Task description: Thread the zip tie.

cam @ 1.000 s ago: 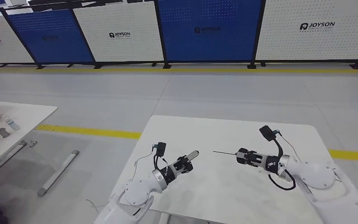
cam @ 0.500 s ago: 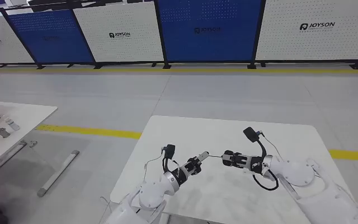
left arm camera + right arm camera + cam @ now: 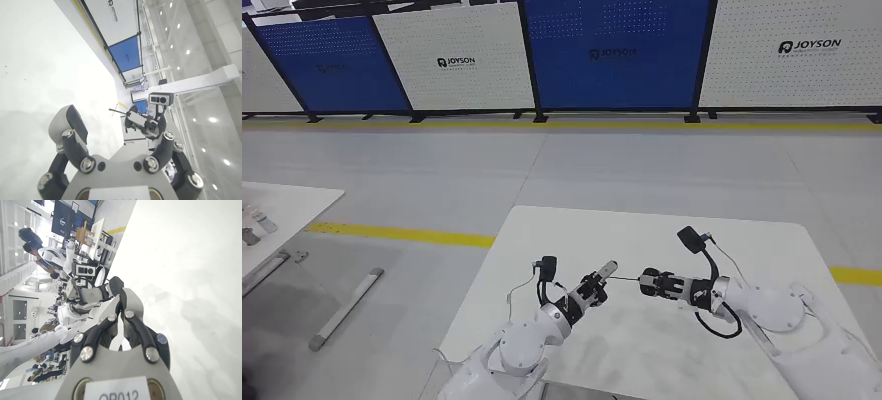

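Observation:
A thin black zip tie (image 3: pixel 628 277) is held level above the white table (image 3: pixel 572 230), and my right gripper (image 3: pixel 650 281) is shut on its back end. Its free tip points at my left gripper (image 3: pixel 602 273) and ends just short of it. In the left wrist view the left gripper (image 3: pixel 119 117) is open, its fingers (image 3: pixel 75 121) spread wide with nothing between them. Beyond it, the right gripper (image 3: pixel 132 116) holds out the zip tie (image 3: pixel 115 111). In the right wrist view the right gripper (image 3: pixel 117 285) has its pads pressed together; the tie itself is hidden there.
Both arms meet over the table's near middle. The table's left edge (image 3: pixel 480 290) lies close to the left arm. A second white table (image 3: pixel 282 210) stands off to the left across the floor. Blue and white panels (image 3: pixel 612 60) line the back.
Over the last second both grippers moved in toward each other above the table. The gap has closed, and the zip tie's tip now reaches the left gripper's open fingers.

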`<action>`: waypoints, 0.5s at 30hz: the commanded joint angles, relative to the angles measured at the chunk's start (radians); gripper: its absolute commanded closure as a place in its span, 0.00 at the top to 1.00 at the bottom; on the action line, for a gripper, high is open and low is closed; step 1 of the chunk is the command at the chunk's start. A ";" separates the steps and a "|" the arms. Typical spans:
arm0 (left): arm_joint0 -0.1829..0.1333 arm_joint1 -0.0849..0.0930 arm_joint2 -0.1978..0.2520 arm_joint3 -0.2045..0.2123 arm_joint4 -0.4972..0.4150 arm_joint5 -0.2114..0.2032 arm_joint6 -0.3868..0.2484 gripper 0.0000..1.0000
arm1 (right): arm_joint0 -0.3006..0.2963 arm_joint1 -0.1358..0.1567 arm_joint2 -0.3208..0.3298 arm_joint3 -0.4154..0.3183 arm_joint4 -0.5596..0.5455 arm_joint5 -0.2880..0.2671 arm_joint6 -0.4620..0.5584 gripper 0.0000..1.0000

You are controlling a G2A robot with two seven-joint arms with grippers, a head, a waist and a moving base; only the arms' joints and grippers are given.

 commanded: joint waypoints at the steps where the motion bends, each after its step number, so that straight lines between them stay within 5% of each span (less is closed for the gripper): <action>1: -0.032 -0.007 0.024 0.033 -0.015 0.022 0.006 1.00 | 0.000 0.000 0.000 0.000 0.000 0.000 0.000 0.00; 15: -0.042 -0.013 0.031 0.036 -0.048 0.020 0.020 1.00 | -0.008 -0.013 -0.018 -0.002 0.024 0.003 -0.013 0.00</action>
